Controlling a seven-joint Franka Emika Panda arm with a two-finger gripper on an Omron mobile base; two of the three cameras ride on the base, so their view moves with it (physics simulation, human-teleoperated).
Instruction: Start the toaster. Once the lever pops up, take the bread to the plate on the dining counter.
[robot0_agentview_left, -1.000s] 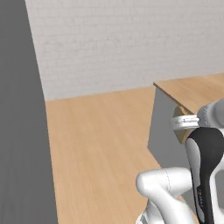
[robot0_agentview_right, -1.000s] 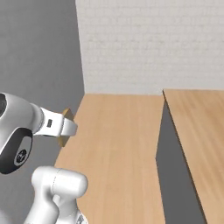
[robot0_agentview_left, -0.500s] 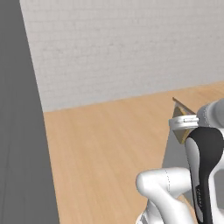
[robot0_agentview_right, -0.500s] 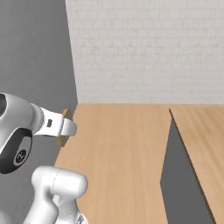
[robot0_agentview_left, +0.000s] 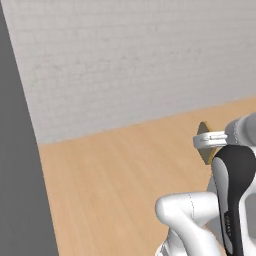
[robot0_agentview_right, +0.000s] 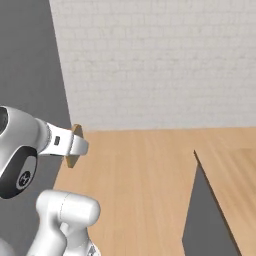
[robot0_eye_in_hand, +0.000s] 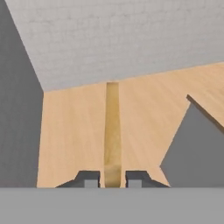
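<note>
Fingers (robot0_eye_in_hand: 92, 178) of gripper (robot0_eye_in_hand: 112, 179) clamped on thin pale-tan bread slice (robot0_eye_in_hand: 112, 131), held edge-on for carrying toward light-wood bench (robot0_agentview_right: 235, 170).

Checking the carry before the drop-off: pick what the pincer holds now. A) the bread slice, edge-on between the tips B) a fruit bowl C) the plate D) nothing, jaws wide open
A: in the hand view the pincer is closed on the thin tan bread.
</note>
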